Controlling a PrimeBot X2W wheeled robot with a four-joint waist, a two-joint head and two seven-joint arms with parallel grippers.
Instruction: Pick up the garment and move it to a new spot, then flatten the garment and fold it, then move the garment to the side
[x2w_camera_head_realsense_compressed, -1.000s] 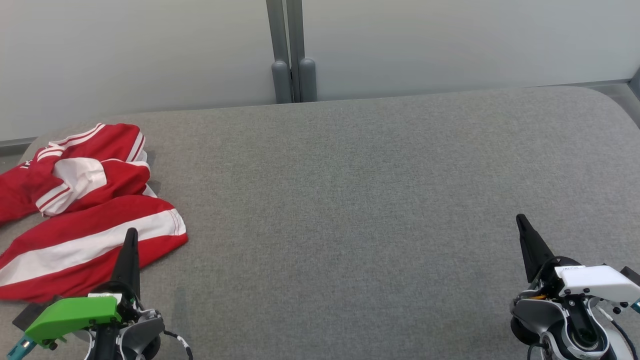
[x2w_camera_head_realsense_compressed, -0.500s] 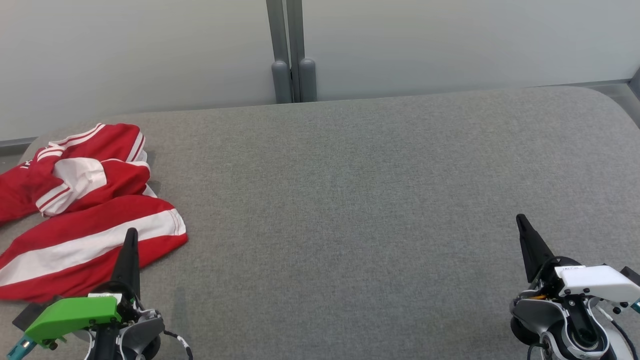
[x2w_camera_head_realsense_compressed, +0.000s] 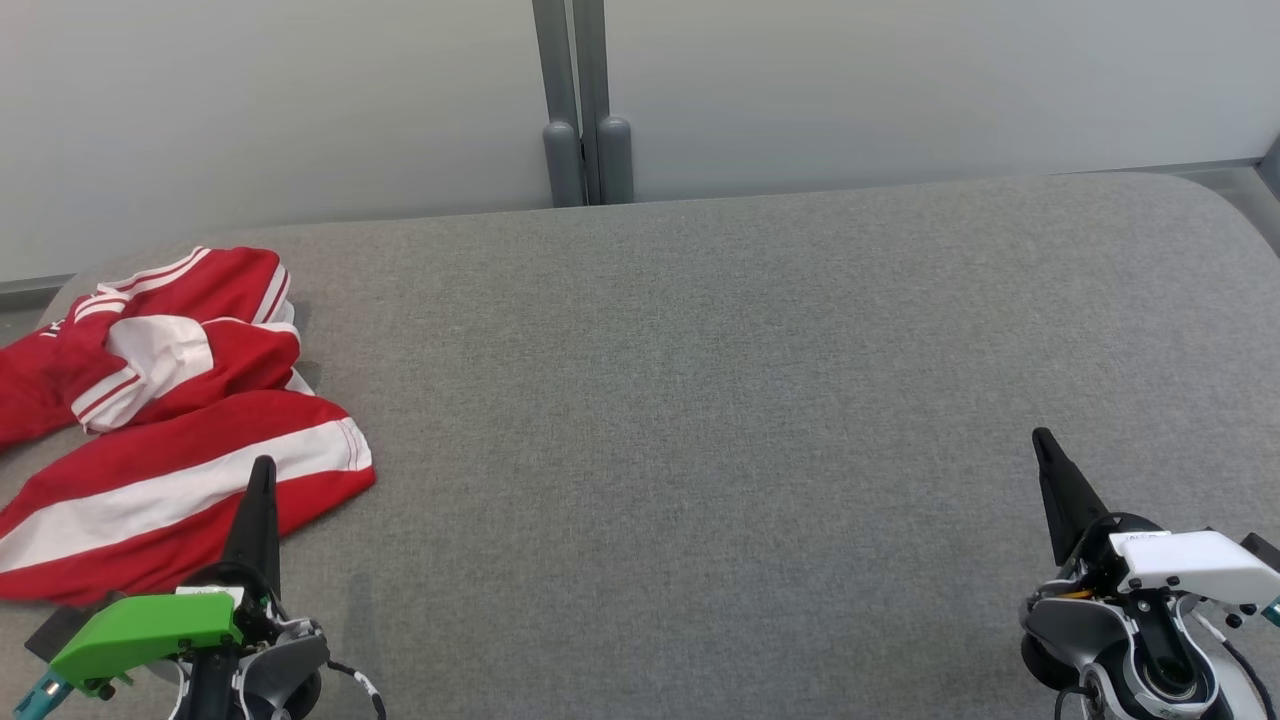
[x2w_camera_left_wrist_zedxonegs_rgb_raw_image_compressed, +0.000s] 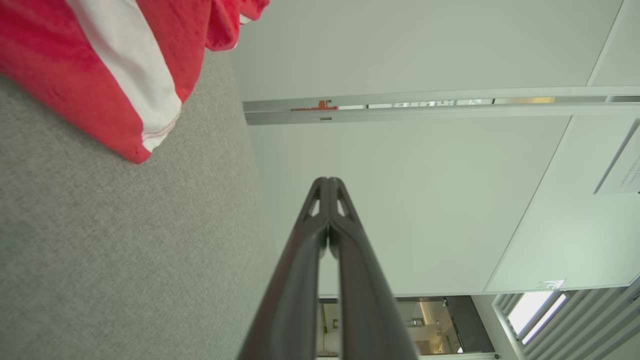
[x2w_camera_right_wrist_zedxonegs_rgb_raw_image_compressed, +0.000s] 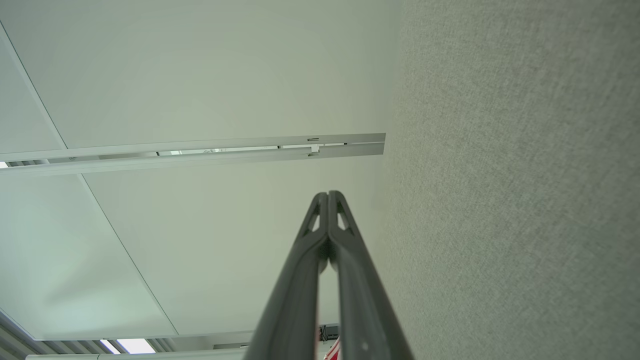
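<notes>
A: How do the arms sit?

B: Both are low at the near edge of the tabletop (x2w_camera_head_realsense_compressed: 700, 400). The left hand (x2w_camera_head_realsense_compressed: 262, 464) is at the lower left under its green housing, the right hand (x2w_camera_head_realsense_compressed: 1040, 436) at the lower right under a white one. On each, the long dark fingers point away towards the wall panels (x2w_camera_head_realsense_compressed: 300, 100).

A: Are the hands clenched or released?

B: Clenched, both of them. In each wrist view the two fingers meet at the tips with nothing between them.

A: And the garment (x2w_camera_head_realsense_compressed: 150, 470)?

B: It lies rumpled at the far left of the tabletop, red with white bands, and runs off the left side of the head view. From the head the left fingertip overlaps its near hem. The left wrist view shows bare grey cloth between the fingers and the hem, so they are apart.

A: Is there room to move?

B: Plenty. The grey surface is bare from the garment across to the rounded right corner. The back edge runs along the wall, where a grey post (x2w_camera_head_realsense_compressed: 580, 100) stands.
</notes>
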